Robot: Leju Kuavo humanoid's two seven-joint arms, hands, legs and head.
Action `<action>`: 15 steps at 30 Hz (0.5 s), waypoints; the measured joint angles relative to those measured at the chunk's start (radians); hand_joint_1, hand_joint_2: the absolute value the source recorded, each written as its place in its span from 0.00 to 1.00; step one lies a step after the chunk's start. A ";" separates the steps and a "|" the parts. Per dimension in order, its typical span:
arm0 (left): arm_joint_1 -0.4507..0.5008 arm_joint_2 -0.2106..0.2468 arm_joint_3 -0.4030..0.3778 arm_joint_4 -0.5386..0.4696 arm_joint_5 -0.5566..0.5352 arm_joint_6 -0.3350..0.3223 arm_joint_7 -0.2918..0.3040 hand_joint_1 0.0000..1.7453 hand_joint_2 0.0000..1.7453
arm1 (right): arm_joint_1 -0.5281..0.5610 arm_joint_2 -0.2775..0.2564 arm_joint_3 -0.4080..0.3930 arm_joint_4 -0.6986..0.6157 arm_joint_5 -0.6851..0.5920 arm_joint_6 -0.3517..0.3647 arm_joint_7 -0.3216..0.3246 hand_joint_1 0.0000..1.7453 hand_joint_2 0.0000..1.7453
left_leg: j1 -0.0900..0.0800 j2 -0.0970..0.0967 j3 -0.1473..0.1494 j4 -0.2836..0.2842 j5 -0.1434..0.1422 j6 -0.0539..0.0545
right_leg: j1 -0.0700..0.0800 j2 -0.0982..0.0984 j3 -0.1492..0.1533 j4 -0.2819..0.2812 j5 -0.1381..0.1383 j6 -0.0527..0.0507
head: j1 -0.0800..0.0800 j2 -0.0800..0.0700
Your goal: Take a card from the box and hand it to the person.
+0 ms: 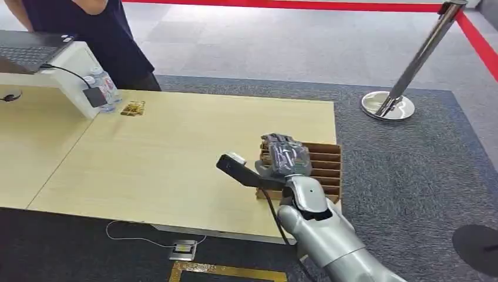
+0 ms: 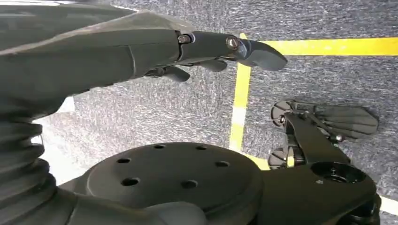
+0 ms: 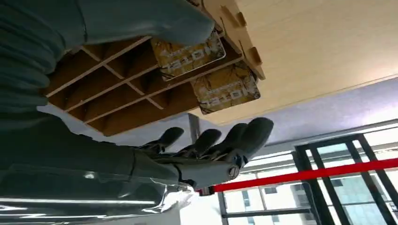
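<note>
Table: pale wood, and the box sits at its near right corner, right at the edge.
Person: stands at the far left end of the table, well apart from the box; only a dark torso and an arm show, cut off by the picture's top.
Box: brown, slotted with thin dividers; the slots run across it, side by side.
Right arm: silver, reaches up from below straight to the box. This is the arm that's there.
Right hand: over the box's left part, fingers apart and stretched, thumb lying against the box by the cards. It looks to hold nothing yet, I judge.
Left hand: hangs low over the grey carpet, nowhere near the box; fingers loosely extended, nothing in them.
Cards: two gold-patterned ones stand in the slots at the box's end, next to each other. The thumb touches or nearly touches the nearer one; I cannot tell which.
Key relation: cards lie between thumb and fingers, flat faces along the slots, so a pinch across a card's face seems the move.
Hidden: from the head view the hand covers the cards entirely; whether other slots hold cards is not clear.
Hard to read: the card lettering shows upside down.
</note>
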 joint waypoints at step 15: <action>0.000 0.000 -0.004 0.000 -0.007 -0.007 0.003 0.00 1.00 | 0.000 -0.002 -0.019 0.011 0.002 -0.008 -0.002 0.61 1.00 | 0.000 0.000 0.000 0.000 0.000 0.000 | 0.000 0.000 0.000 0.000 0.000 0.000 | 0.000 0.000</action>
